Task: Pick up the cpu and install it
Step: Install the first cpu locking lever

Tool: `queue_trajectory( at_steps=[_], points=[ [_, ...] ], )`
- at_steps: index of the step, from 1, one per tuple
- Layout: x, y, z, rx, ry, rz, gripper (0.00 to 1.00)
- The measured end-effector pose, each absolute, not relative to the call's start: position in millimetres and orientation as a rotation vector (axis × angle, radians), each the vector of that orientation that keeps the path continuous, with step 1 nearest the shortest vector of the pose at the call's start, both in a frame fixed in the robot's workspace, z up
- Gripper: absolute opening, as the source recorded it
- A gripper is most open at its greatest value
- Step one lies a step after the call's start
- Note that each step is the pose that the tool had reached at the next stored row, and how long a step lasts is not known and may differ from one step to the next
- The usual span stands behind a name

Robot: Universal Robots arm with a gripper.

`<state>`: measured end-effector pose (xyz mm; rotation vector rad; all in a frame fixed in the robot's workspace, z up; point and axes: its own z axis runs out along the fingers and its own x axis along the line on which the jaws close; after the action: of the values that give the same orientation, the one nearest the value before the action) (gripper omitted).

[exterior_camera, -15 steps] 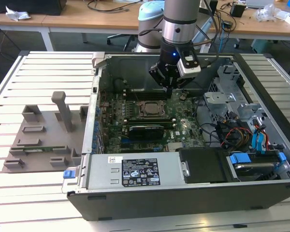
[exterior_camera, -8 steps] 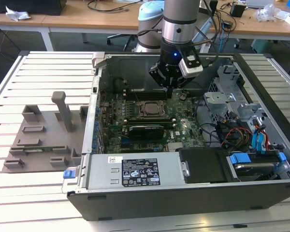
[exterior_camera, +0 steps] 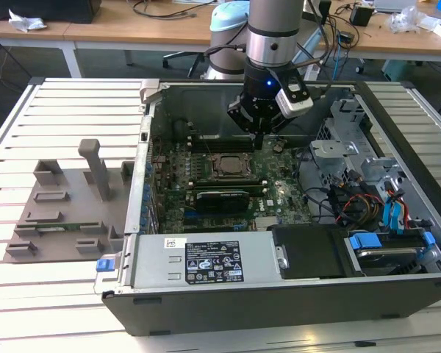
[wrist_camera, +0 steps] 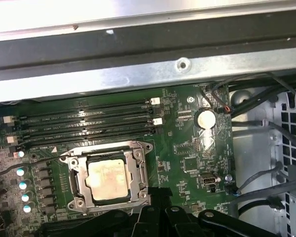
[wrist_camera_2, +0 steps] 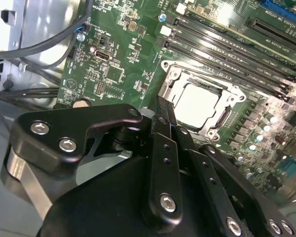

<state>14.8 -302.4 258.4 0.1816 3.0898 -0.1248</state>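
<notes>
The cpu (exterior_camera: 226, 165) lies flat inside the socket frame (exterior_camera: 209, 168) on the green motherboard of the open computer case (exterior_camera: 279, 294). Both wrist views show its silvery top plate (wrist_camera_2: 197, 103) (wrist_camera: 107, 180) seated within the metal frame. My gripper (exterior_camera: 259, 134) hangs just above the board, a little toward the exterior view's right of the socket and behind it. Its black fingers (wrist_camera_2: 164, 116) are pressed together with nothing between them, and the tips (wrist_camera: 157, 193) stand beside the socket's edge without touching the chip.
A long black expansion card (exterior_camera: 222, 197) lies in front of the socket. Memory slots (wrist_camera: 89, 123) run behind it. The drive cage (exterior_camera: 353, 147) and loose cables (exterior_camera: 353, 206) crowd the case's right side. A grey fixture plate (exterior_camera: 66, 206) sits on the table to the left.
</notes>
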Motion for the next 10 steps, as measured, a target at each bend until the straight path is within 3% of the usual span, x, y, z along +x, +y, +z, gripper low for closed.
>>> queue_trajectory(
  at_steps=[10],
  points=[
    [14.8, -302.4, 258.4, 0.048, 3.091, -0.122, 0.11]
  ],
)
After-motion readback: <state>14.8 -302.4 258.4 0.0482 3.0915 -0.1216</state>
